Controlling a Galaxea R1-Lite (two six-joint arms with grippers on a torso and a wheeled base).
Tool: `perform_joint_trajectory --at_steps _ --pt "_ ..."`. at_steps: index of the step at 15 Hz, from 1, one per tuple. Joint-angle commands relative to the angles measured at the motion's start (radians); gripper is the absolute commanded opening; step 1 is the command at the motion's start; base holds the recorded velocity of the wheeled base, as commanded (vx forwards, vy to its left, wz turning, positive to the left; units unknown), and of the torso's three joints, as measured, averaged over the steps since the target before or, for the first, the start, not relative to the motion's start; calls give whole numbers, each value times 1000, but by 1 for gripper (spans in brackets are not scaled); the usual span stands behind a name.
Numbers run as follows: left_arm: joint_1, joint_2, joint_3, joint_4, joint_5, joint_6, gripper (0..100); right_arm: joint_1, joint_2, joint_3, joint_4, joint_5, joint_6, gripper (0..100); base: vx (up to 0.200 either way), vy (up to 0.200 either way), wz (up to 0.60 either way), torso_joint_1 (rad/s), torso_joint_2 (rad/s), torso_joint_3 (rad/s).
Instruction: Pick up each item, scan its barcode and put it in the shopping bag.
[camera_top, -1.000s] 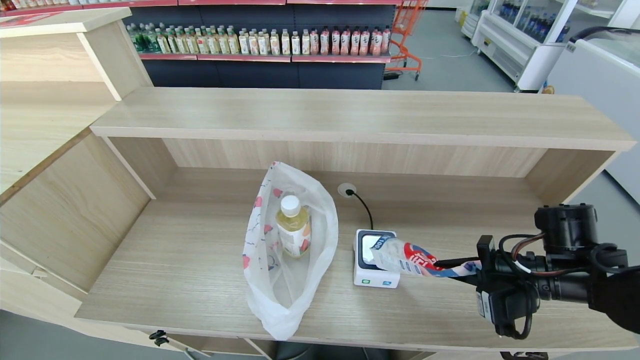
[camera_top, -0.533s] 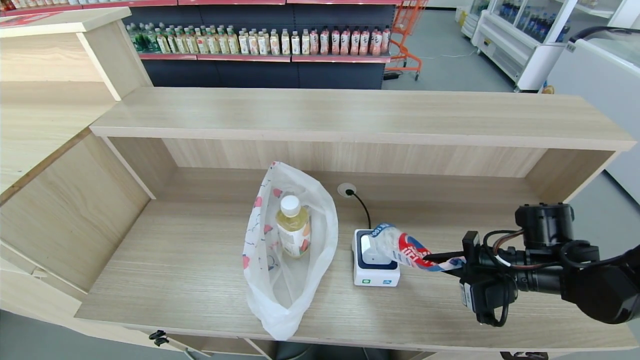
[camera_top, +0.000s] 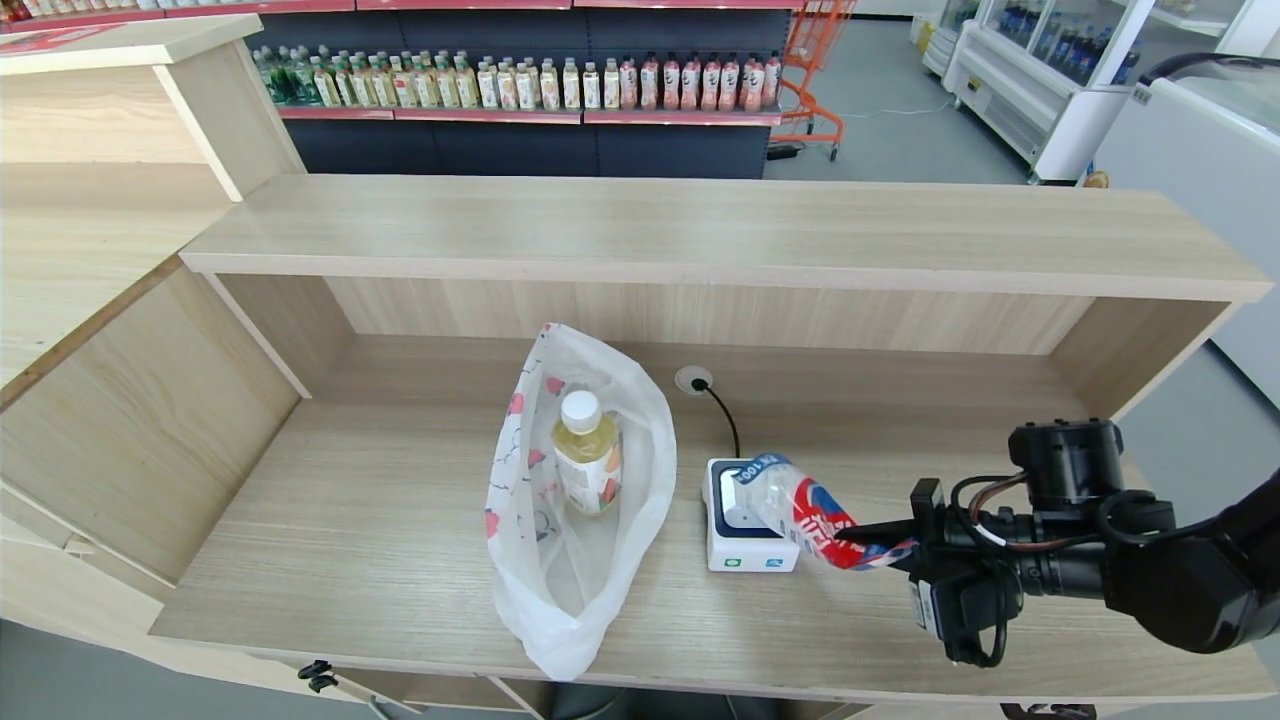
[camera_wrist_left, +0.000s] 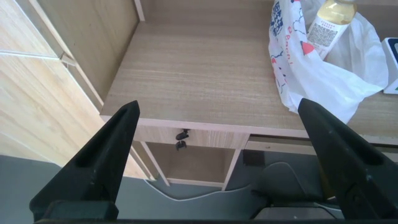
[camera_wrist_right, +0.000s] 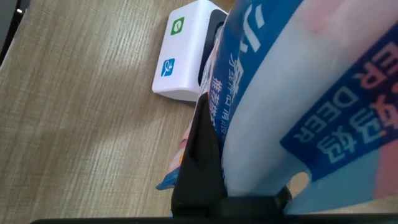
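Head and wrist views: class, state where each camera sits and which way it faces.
Head: on the head, facing down at the counter; right end effector holds a packet at the scanner.
Left wrist: facing the counter's edge and bag; open left end effector in front.
Right wrist: close on packet and scanner.
Head and left wrist share the bag.

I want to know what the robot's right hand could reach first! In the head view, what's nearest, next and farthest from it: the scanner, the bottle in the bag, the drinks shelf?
From the right gripper holding the packet:
1. Scanner, just to its left.
2. Bottle, farther left, in the shopping bag.
3. Drinks shelf, far behind the counter.
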Motion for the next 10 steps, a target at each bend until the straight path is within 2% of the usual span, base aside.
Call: perform_joint_trajectory --at_steps 1,4,10 --pt "0 0 0 0 0 0 100 1 -3 3 2 4 0 0 0 0 0 0 0 0" --pt "0 0 0 0 0 0 100 0 -13 -2 57 15 -2 0 0 0 0 0 0 0" --pt "0 0 0 0 0 0 100 -8 -7 -20 50 31 -2 0 0 0 0 0 0 0"
